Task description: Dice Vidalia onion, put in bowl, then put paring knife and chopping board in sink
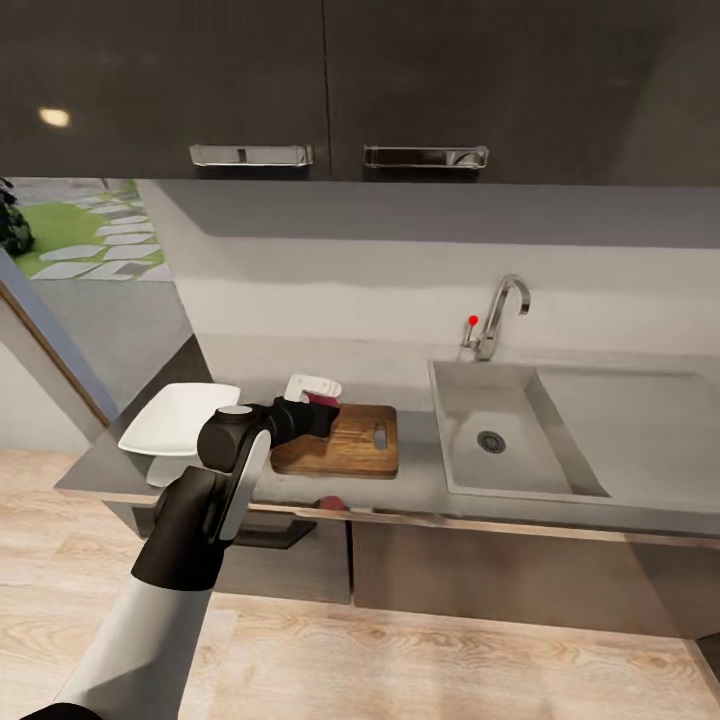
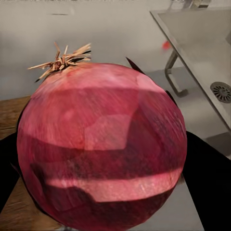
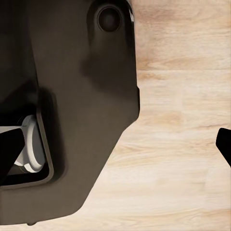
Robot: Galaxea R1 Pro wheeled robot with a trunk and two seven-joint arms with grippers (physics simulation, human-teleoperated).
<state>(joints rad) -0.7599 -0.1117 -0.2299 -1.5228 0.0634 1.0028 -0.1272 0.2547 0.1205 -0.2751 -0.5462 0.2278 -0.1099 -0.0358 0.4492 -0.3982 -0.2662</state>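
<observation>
A grey table (image 1: 420,485) under dark cabinets (image 1: 330,80) is shown, with the onion (image 2: 103,144) held over the board (image 1: 345,445).

The onion, dark red and glossy with a dry straw-coloured tuft on top, is clamped between the dark fingers (image 2: 211,183) of the left end effector (image 1: 318,408) at the board's far left corner. The brown board, with its oval slot, is seen lying between the white bowl (image 1: 175,415) and the sink (image 1: 455,440), whose basin shows only the drain. A chrome tap (image 1: 500,310) with a red knob is set behind the sink. In the right wrist view, dark robot body (image 3: 67,110) and wood floor (image 3: 178,144) are seen; whether the right end effector is wide or narrow cannot be told.
</observation>
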